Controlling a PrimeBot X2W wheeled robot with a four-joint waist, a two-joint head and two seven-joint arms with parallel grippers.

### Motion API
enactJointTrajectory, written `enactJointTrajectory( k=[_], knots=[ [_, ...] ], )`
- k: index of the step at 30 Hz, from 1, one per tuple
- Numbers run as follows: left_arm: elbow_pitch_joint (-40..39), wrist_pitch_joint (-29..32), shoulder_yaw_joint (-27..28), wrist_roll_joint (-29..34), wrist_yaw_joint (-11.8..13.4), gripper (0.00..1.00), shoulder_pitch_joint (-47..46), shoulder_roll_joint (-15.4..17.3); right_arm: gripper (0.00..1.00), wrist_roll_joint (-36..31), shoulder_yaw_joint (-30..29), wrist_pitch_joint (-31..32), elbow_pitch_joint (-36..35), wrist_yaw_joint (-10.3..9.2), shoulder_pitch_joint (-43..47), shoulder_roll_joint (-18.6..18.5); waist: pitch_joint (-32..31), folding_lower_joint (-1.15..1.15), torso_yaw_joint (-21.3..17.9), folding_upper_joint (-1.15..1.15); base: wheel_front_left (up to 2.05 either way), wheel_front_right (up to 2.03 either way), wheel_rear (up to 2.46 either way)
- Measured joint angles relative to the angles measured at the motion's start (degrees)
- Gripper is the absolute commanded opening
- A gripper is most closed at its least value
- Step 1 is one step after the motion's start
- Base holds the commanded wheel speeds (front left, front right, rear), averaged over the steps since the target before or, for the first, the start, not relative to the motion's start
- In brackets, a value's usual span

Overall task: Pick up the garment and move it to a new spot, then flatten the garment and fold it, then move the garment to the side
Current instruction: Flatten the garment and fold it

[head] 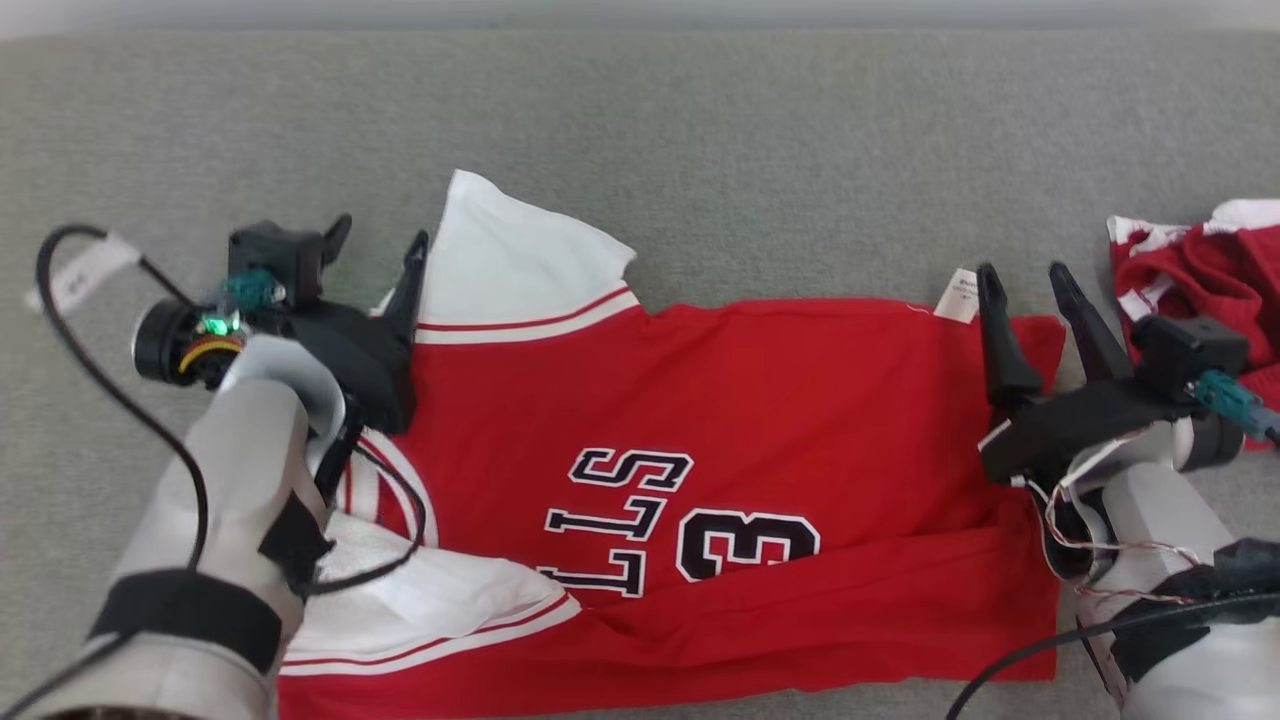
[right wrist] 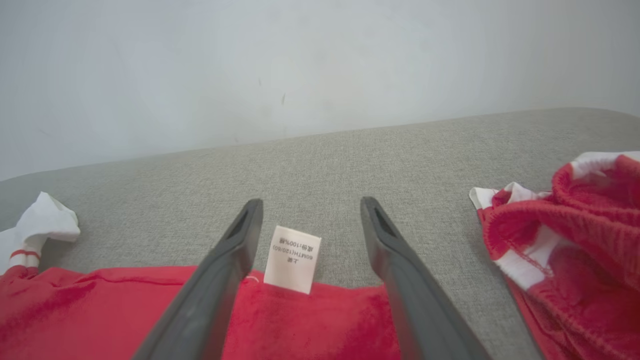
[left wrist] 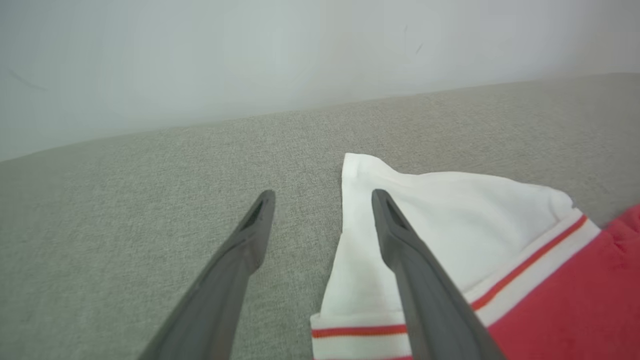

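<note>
Flattening looks mostly done, so we read this as the fold step. The garment (head: 760, 400) lies spread mid-frame on the grey fabric surface (head: 700, 110), white sleeve (left wrist: 450, 225) upper left. Left hand (head: 381, 232) and right hand (head: 1023, 272) both gape empty over its far edge. Next we'd pinch both ends and carry them over evenly. Print: "3", partial "LLS". The hem tag (right wrist: 292, 260) shows "100%".

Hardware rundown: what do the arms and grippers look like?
Both forearms are pale grey with black straps. Left gripper and right gripper: black bodies, two long tapered dark fingers, teal connectors. Black cable with white tag on the left; thin red-white wires on the right.
</note>
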Motion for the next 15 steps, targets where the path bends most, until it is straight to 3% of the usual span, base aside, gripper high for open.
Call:
enactJointTrajectory(
  k=[7,15],
  knots=[
    [6.37,3.18,-1.86,-0.66,-0.36,1.00,-8.10,0.68,1.00,0.64,2.30,0.00,-0.47,0.00,-2.61,1.58,3.01,0.00,-3.36,0.00,0.00,0.00,0.00],
    [9.94,3.78,-3.35,-1.91,-0.51,1.00,-9.64,1.36,1.00,1.20,2.93,0.00,-2.23,0.00,-3.50,2.49,5.84,-0.01,-7.14,0.00,0.00,0.00,0.00]
  ],
)
